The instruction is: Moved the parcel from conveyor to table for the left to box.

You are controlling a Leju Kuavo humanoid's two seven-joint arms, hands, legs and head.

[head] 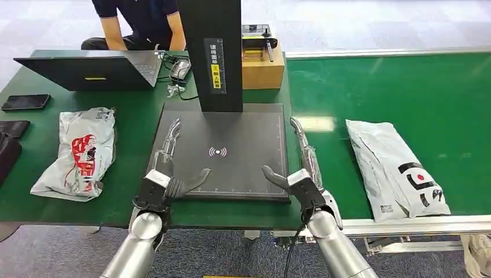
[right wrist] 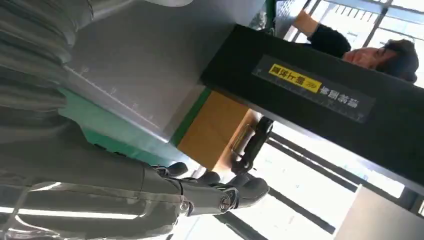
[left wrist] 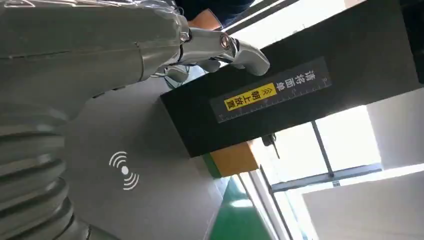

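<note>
Head view of a green-topped table (head: 52,130) adjoining a green conveyor belt (head: 405,92). The grey plastic mailer parcel with black-and-red markings (head: 396,168) lies flat on the belt, to the right of both hands and touched by neither. The left hand (head: 168,168) and right hand (head: 301,165) hover at the near edge of a dark square scanning mat (head: 231,139), one at each side, fingers extended and apart, thumbs turned inward, holding nothing. A black upright column bearing a yellow label (head: 211,52) rises from the mat. A second grey mailer with red print (head: 78,153) rests on the table's left part, beside an open laptop (head: 92,69) and a black phone (head: 26,102). A seated person (head: 139,20) is behind the table.
</note>
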